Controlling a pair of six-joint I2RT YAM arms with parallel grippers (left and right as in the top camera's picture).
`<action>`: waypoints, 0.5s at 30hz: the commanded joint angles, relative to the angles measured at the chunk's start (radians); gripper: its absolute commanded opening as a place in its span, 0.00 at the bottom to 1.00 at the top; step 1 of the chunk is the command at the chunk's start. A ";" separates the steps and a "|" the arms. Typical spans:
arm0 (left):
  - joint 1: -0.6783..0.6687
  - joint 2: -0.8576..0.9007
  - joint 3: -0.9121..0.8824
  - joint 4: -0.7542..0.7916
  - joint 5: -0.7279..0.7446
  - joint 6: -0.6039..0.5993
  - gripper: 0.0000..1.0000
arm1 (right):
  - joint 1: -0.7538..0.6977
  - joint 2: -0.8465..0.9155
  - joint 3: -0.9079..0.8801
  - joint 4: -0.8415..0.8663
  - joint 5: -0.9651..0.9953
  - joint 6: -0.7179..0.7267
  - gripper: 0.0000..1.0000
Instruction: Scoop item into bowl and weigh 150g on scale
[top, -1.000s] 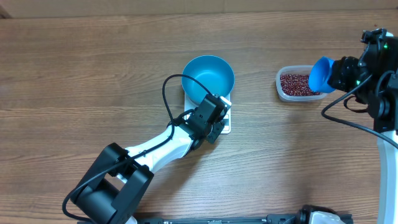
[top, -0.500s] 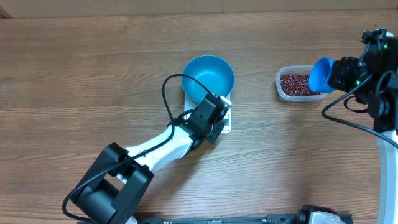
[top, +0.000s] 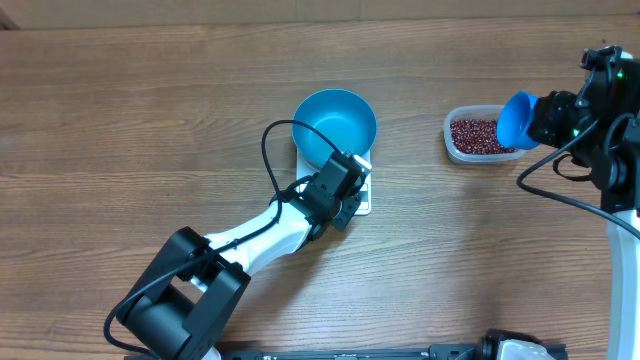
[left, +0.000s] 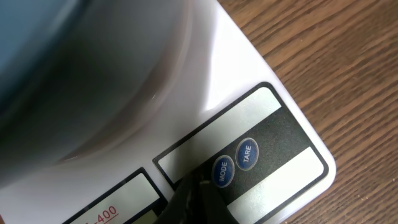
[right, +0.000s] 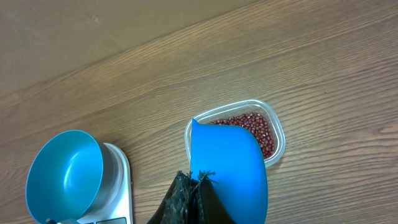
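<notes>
Beans (right: 258, 129) lay loose in the tub (right: 280, 140), well apart from the empty bowl (right: 62, 174) on the scale (right: 121, 180). Tiny, hard and apt to roll, they likely needed scooping, not pinching. The right tool (right: 189, 186) gripped the scoop (right: 227, 168) over the tub. The left tool (left: 194, 202), closed and empty, rested by the scale's buttons (left: 224, 172).

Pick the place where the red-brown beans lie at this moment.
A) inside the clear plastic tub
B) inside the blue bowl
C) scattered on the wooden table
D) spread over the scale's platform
A: the beans all sit in the clear tub, while the blue bowl on the scale shows only its bare, smooth inside.
</notes>
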 joint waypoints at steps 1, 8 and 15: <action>0.006 0.016 -0.010 0.008 -0.021 -0.010 0.04 | -0.003 -0.010 0.025 0.005 0.010 -0.002 0.04; 0.013 0.027 -0.010 0.021 -0.020 -0.010 0.04 | -0.003 -0.010 0.025 0.005 0.010 -0.001 0.04; 0.013 0.027 -0.010 0.022 -0.019 -0.002 0.04 | -0.003 -0.010 0.025 0.005 0.010 -0.001 0.04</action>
